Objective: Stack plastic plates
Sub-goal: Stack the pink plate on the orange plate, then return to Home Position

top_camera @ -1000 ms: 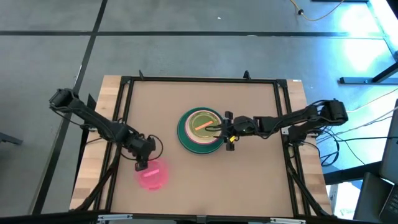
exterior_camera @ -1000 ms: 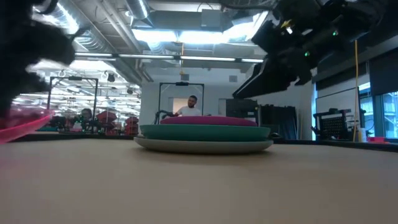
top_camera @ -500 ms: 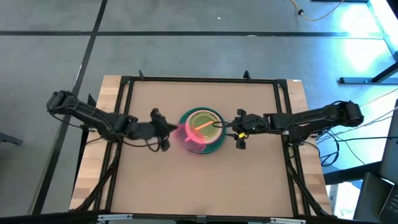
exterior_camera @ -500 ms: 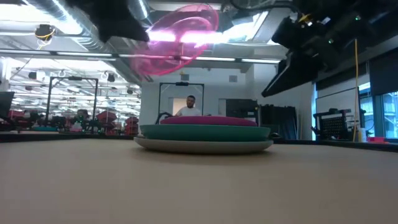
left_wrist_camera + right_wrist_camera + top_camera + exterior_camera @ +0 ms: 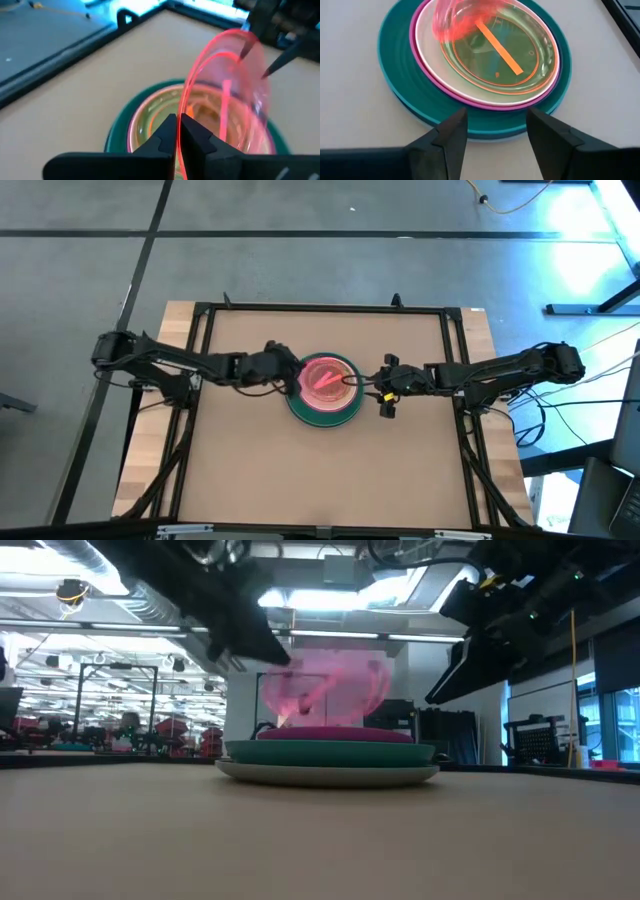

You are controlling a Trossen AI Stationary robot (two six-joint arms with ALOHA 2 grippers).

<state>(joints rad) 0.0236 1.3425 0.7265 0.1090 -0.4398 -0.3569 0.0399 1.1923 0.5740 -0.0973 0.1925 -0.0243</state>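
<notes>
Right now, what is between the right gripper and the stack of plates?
Nothing: in the right wrist view only bare table separates the open right gripper from the stack's teal-green plate. The left gripper holds the pink bowl above.

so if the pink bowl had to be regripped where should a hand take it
By its thin rim, pinching across the edge as the left hand does now, coming from the left side of the stack. The pink bowl is deep and curved with only the rim to pinch, and it hangs tilted above the stack, so that edge is exposed. The right hand waits beside the stack.

Bright overhead ceiling glare; motion-blurred pink bowl point(image 5: 325, 690); soft foreground tabletop point(image 5: 320, 840).
</notes>
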